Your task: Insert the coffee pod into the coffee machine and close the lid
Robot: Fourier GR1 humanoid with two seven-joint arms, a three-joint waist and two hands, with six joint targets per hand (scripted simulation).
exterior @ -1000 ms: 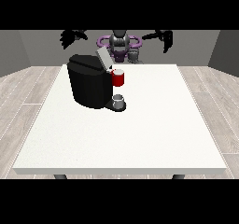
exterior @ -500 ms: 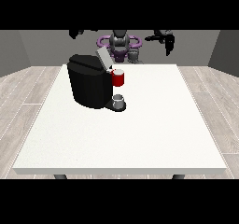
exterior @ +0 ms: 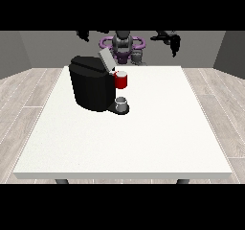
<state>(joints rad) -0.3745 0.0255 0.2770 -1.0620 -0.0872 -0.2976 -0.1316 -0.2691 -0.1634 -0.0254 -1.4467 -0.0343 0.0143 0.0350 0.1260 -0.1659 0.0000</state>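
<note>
Black coffee machine [exterior: 93, 89] stands upper left of centre on the white tabletop [exterior: 143, 143], lid [exterior: 106, 59] raised. Red coffee pod sits in the machine's holder. Robot hand at the view's right [exterior: 173, 43] and robot hand at the view's left [exterior: 84, 34]: raised, finger state cannot be told.

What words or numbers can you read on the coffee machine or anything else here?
None: no words, numbers, brand names or signs can be read anywhere.
The black coffee machine shows no writing.
The red thing at the machine is plain.
The grey cup under it is plain too.
The white table has no marks.
</note>
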